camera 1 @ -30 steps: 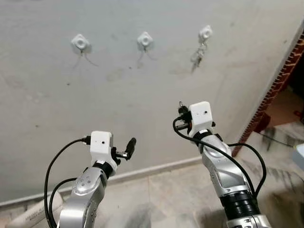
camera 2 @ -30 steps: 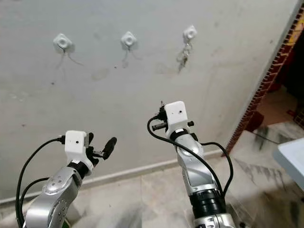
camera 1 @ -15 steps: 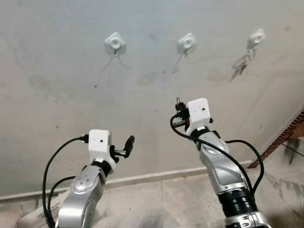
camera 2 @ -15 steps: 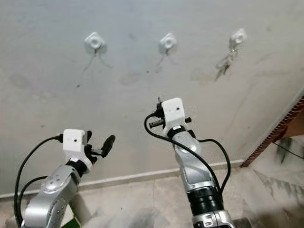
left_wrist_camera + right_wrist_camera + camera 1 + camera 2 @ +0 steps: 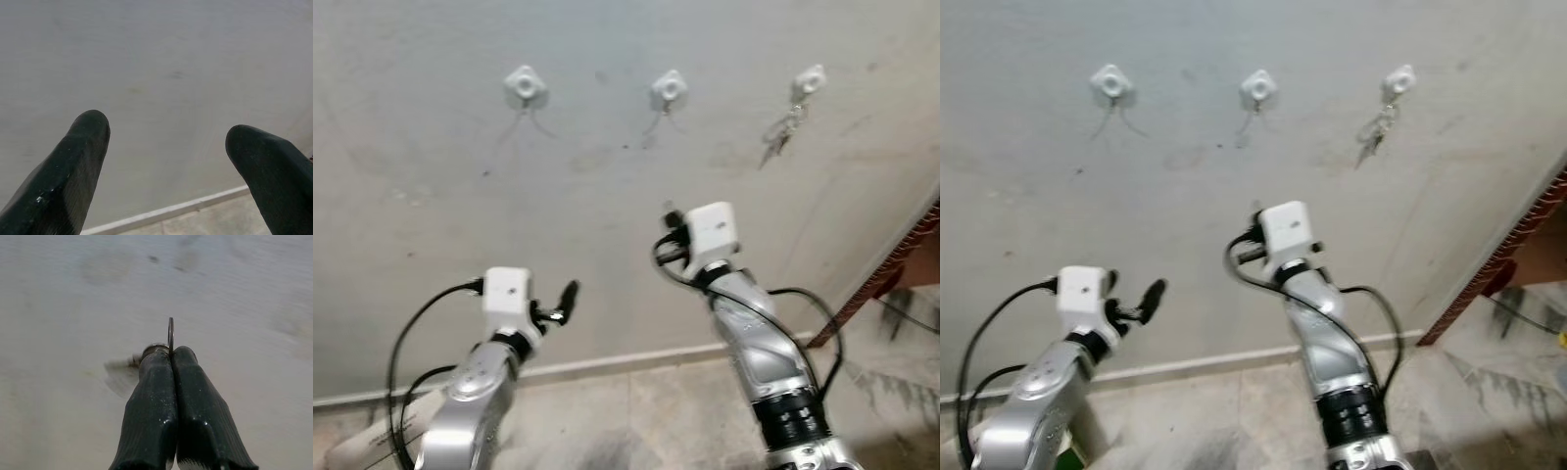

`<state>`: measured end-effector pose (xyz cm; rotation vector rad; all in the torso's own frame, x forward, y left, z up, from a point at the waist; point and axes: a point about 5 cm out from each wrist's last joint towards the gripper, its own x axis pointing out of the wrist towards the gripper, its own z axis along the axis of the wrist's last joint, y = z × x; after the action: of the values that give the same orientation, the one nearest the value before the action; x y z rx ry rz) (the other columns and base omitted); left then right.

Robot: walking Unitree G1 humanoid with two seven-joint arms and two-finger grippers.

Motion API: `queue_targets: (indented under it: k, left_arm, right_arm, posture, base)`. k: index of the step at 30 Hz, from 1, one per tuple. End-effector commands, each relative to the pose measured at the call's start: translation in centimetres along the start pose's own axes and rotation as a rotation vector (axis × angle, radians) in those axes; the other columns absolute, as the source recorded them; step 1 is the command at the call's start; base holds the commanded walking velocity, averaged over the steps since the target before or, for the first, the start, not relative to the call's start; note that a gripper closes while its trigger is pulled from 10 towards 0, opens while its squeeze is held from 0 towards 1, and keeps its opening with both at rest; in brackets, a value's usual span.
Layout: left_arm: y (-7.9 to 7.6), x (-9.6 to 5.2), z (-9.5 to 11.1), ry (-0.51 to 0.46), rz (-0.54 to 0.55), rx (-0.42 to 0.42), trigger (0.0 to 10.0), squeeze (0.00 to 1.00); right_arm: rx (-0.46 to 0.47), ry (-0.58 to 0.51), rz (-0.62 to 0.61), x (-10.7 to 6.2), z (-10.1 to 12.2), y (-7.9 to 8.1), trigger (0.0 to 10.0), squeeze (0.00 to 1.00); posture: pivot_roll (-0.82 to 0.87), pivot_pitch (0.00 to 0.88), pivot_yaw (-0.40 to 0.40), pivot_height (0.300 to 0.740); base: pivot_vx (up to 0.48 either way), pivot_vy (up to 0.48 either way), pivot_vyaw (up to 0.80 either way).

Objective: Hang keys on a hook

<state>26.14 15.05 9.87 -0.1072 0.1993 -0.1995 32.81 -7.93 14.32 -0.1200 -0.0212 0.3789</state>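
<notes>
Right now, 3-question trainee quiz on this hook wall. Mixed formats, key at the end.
1. How many hooks are on the wall?
2. True or false: the right tool is shut on a key ring.
3. Which hook already carries keys? A) left hook B) middle hook C) right hook

Key: 1) three; 2) true; 3) C
</notes>
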Motion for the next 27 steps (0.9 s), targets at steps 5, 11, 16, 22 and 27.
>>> queue_targets:
  k: [5, 11, 16, 22, 27]
  left_arm:
    - [-0.62, 0.3, 0.11, -0.002, -0.017, -0.005, 10.0, 0.0]
    - [-0.53, 0.31, 0.13, -0.002, -0.013, -0.011, 10.0, 0.0]
    - [-0.46, 0.31, 0.12, -0.004, -0.004, -0.011, 10.0, 0.0]
    - [-0.49, 0.31, 0.19, -0.011, -0.007, -0.011, 10.0, 0.0]
    - [-0.53, 0.3, 0.22, -0.014, -0.01, -0.011, 10.0, 0.0]
  right_arm:
    - [-0.01, 0.001, -0.035, -0.22, -0.05, -1.29, 10.0, 0.0]
    - [-0.01, 0.002, -0.035, -0.22, -0.07, -1.25, 10.0, 0.0]
    - [-0.012, 0.0, -0.03, -0.24, -0.08, -1.23, 10.0, 0.0]
    - [-0.013, 0.0, -0.03, -0.26, -0.08, -1.22, 10.0, 0.0]
    - [-0.014, -0.001, -0.029, -0.27, -0.08, -1.21, 10.0, 0.0]
  posture:
    - [0.12, 0.0, -0.003, 0.74]
    - [0.12, 0.0, -0.003, 0.74]
    - [0.12, 0.0, -0.003, 0.74]
    - [0.12, 0.0, -0.003, 0.74]
    - [0.12, 0.0, -0.004, 0.74]
  base:
    - [0.0, 0.0, 0.0]
    - [0.0, 0.0, 0.0]
    - [0.0, 0.0, 0.0]
    - [0.0, 0.0, 0.0]
    - [0.0, 0.0, 0.0]
